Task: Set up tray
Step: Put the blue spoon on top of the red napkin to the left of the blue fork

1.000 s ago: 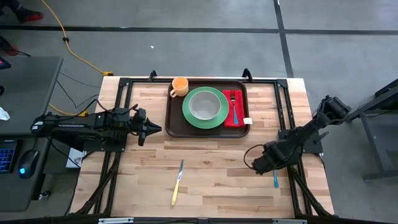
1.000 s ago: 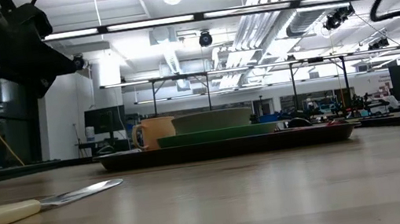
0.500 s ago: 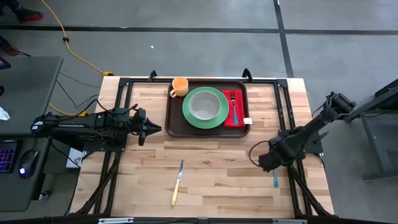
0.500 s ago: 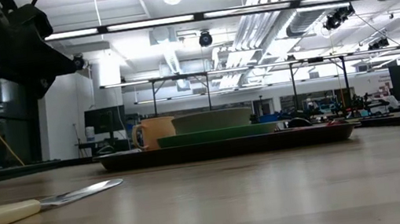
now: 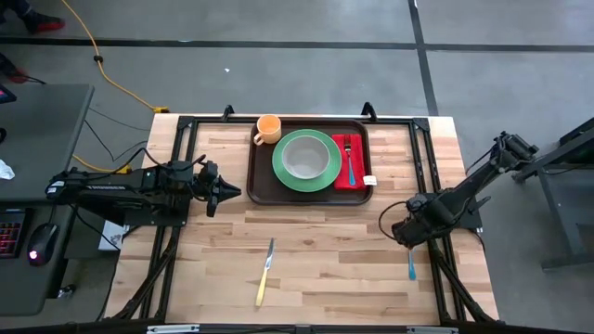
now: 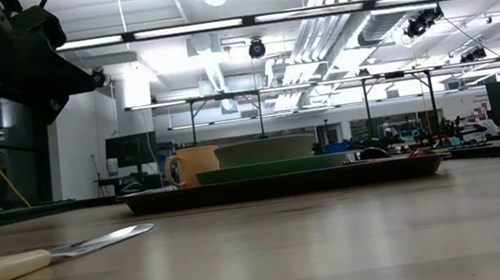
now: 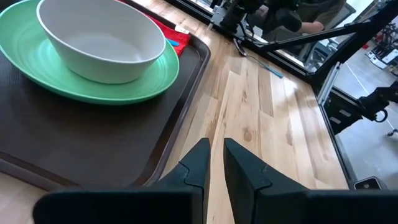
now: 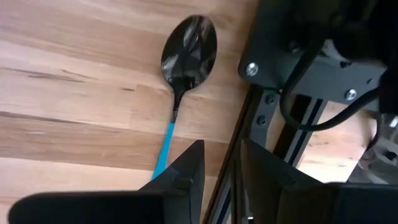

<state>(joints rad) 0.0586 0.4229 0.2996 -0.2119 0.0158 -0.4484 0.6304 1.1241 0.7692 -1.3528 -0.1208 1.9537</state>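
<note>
Large dark brown rectangular plastic tray at table 12 o'clock: holds orange mug, green plate with white bowl, red napkin, fork.

Remaining: yellow-handled knife at 6 o'clock, blue-handled spoon at 4 o'clock.

Left gripper at 9 o'clock: fingers narrow, empty. Right gripper above spoon: narrow gap, empty.

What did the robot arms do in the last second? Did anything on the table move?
The right claw rose a little and moved toward the table's far side, ending above the blue-handled spoon. It grabbed nothing. The left claw waited beside the tray. The plate, bowl, cup, napkin, fork and knife stayed put.
</note>
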